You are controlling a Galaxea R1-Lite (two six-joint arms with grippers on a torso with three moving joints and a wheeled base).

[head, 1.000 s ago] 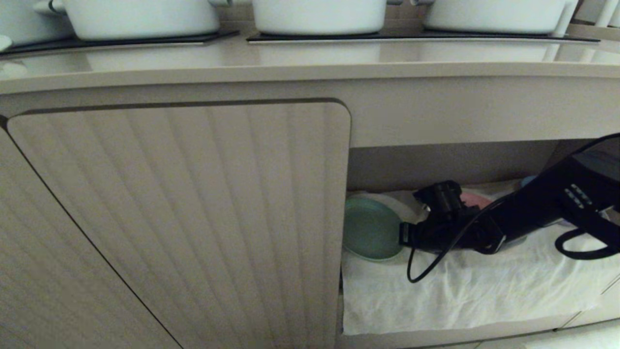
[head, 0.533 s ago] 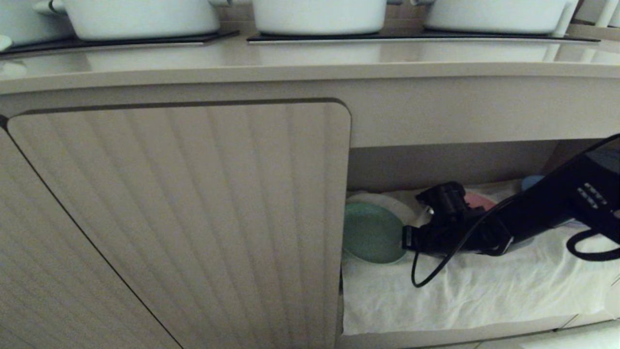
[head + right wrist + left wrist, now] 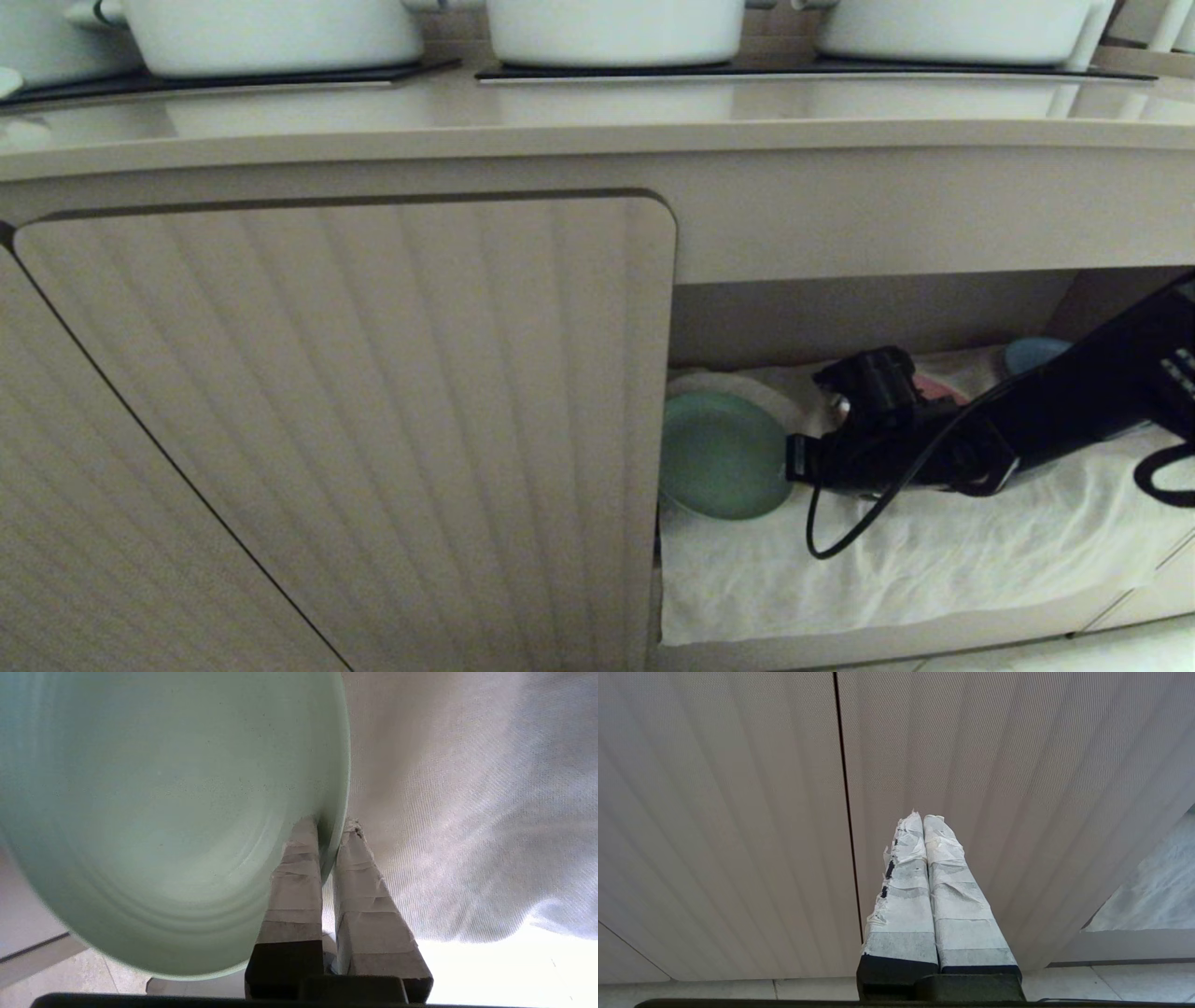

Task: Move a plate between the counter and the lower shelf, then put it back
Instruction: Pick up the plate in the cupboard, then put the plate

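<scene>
The mint-green plate [image 3: 724, 455] is inside the lower shelf [image 3: 887, 569], at its left end beside the cabinet door. My right gripper [image 3: 794, 457] reaches in from the right and is shut on the plate's right rim. In the right wrist view one taped finger lies on the plate's [image 3: 163, 812] inner face and the other behind the rim, with the right gripper [image 3: 331, 826] clamping the edge over the white cloth. The counter [image 3: 560, 112] runs above. My left gripper [image 3: 923, 817] is parked in front of the ribbed door, fingers pressed together and empty.
Four white pots [image 3: 271, 33] stand on black panels on the counter. A pink plate [image 3: 934, 385] and a blue plate [image 3: 1036, 353] lie deeper in the shelf behind my right arm. The ribbed cabinet door [image 3: 345, 420] covers the left half.
My right arm has drawn back to the right, and the plate in its grip has shifted slightly right and toward the shelf's front. The left arm has not moved.
</scene>
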